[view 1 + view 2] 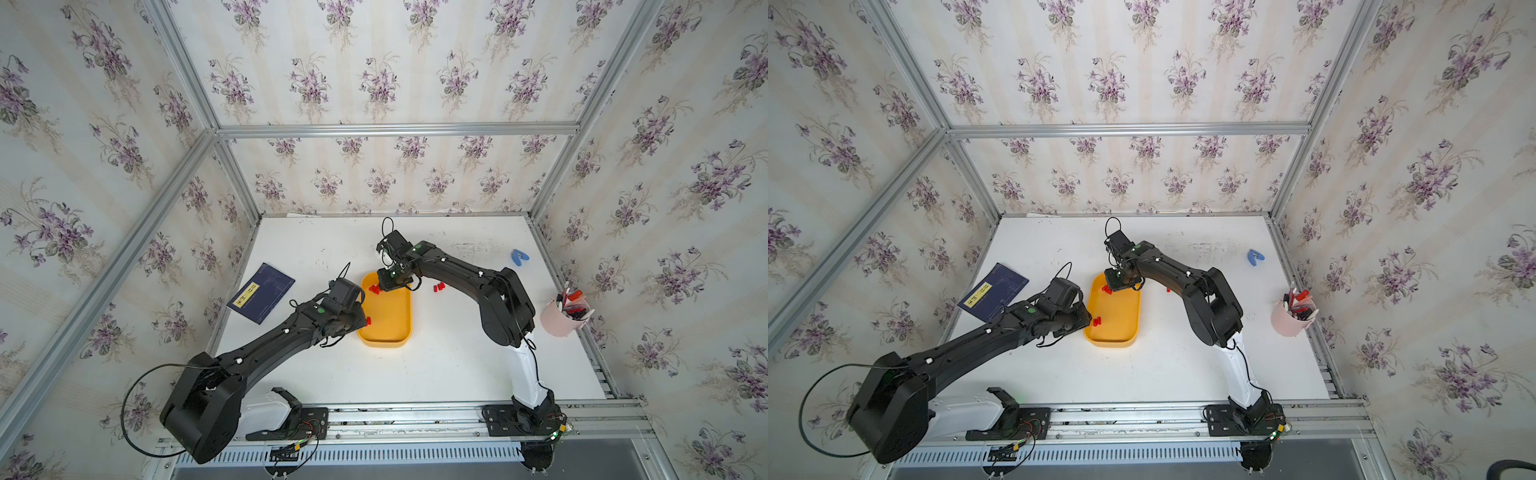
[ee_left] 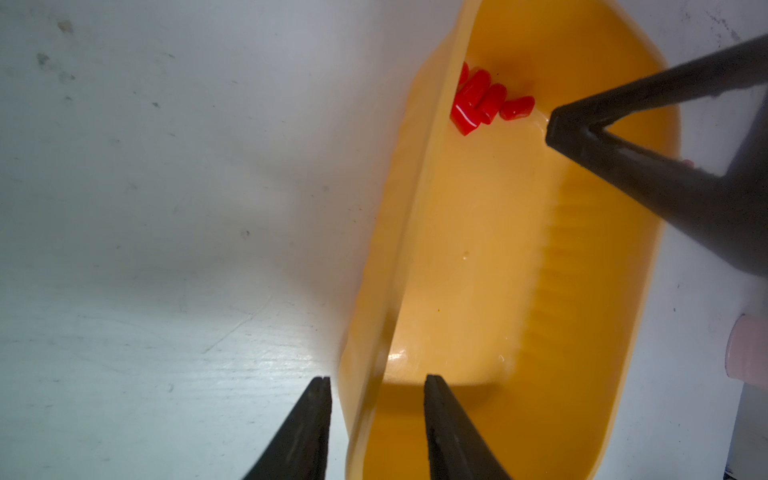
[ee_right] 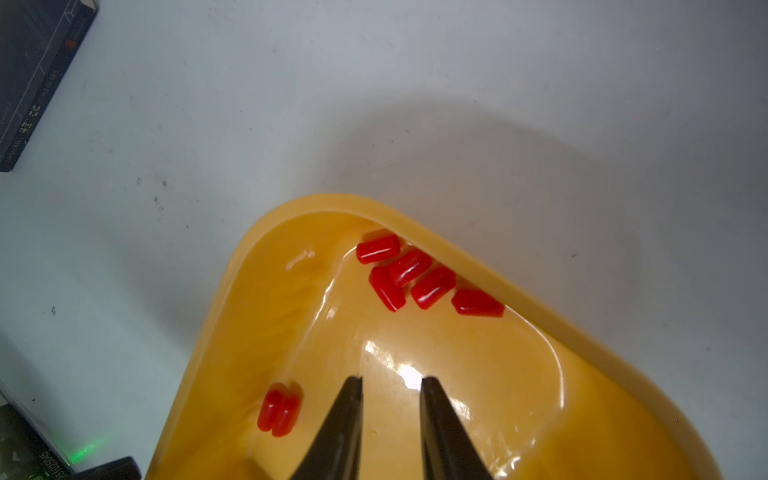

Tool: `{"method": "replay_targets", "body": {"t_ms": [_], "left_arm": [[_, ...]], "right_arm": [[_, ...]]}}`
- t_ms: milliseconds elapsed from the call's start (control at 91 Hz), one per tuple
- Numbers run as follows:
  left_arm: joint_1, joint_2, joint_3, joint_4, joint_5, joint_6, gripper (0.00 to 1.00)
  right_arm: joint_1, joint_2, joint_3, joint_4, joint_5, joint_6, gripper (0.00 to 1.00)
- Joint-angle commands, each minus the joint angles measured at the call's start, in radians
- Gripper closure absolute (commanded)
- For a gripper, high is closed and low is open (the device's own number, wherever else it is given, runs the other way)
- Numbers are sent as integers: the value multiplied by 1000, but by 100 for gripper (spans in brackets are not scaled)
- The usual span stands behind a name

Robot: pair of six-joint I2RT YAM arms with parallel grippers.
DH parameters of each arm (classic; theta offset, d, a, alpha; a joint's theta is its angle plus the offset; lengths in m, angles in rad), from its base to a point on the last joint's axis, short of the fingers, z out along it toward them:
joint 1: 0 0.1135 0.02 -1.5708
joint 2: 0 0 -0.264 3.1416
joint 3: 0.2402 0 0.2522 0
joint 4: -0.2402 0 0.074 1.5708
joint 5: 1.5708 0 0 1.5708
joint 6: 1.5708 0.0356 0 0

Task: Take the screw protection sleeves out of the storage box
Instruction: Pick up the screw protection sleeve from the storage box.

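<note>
Right gripper (image 3: 390,380): fingers narrowly parted and empty, poised over the floor of the yellow storage box (image 3: 332,203). Five red screw protection sleeves (image 3: 409,270) lie bunched against its wall, with a further pair of sleeves (image 3: 279,411) lying apart. I would pick the outermost one, with my tips across its short axis. Left gripper (image 2: 377,377): fingers parted, straddling the box wall; contact unclear. The sleeves out on the table (image 1: 457,365) lie to the right of the box.
</note>
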Motion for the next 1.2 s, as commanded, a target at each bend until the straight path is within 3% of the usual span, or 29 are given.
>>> {"method": "replay_targets", "body": {"t_ms": [0,462,1187], "left_arm": [[1,7,2,36,12,9,58],[0,45,-31,111,71,-9,61],[-1,73,-49,160,96,-7,63]], "right_arm": [[-2,8,7,-9,25,87,72],[-2,37,6,29,65,292,72],[6,84,13,71,95,363,73]]}}
